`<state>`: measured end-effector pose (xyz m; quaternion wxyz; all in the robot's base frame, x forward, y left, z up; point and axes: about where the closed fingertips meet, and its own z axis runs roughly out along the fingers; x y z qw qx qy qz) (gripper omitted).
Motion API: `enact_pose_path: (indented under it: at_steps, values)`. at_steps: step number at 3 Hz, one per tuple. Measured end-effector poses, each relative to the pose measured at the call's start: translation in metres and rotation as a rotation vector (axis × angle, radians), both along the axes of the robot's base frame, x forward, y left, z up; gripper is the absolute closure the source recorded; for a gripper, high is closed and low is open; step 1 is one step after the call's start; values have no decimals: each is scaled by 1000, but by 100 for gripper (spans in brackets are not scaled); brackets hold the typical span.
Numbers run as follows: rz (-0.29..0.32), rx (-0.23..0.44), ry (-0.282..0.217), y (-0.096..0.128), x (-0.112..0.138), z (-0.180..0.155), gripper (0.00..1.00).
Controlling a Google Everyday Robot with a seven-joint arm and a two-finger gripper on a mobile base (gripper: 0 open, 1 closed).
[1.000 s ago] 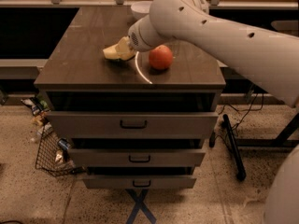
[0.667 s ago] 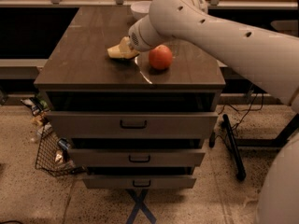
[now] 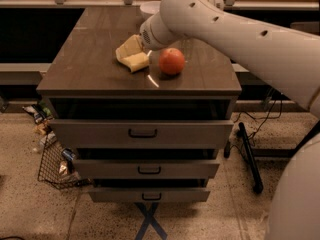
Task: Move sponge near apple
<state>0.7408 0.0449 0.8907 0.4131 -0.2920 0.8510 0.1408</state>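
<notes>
- Dark wood bench with three drawers stacked in its front, each with a dark handle.
- The white arm reaches in from the right across the back of the bench top, with the wrist angled down and to the left.
- The gripper is low over the middle of the bench top, just left of the apple and right at the sponge.
- The sponge is a pale yellow block at the gripper's tip. It appears to rest on the wood.
- The sponge is near the apple, on its left, with a narrow strip of bare bench top between them.
- Gripper and sponge are the same colour and overlap, so I cannot tell whether the gripper is clamped on the sponge or apart.
- The apple is round and orange-red. It sits on the bench top just below the wrist.
- A white bowl is at the back edge, partly hidden behind the arm.
- A wire basket stands on the floor to the left of the bench, with litter in it.
- Blue crossed tape marks the floor in front.
</notes>
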Motion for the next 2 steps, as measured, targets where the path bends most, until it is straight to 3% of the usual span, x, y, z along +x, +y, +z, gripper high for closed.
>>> enact_pose_path:
  at_steps: [2]
  values:
    - [-187,-7,-144,-56,6,63,0]
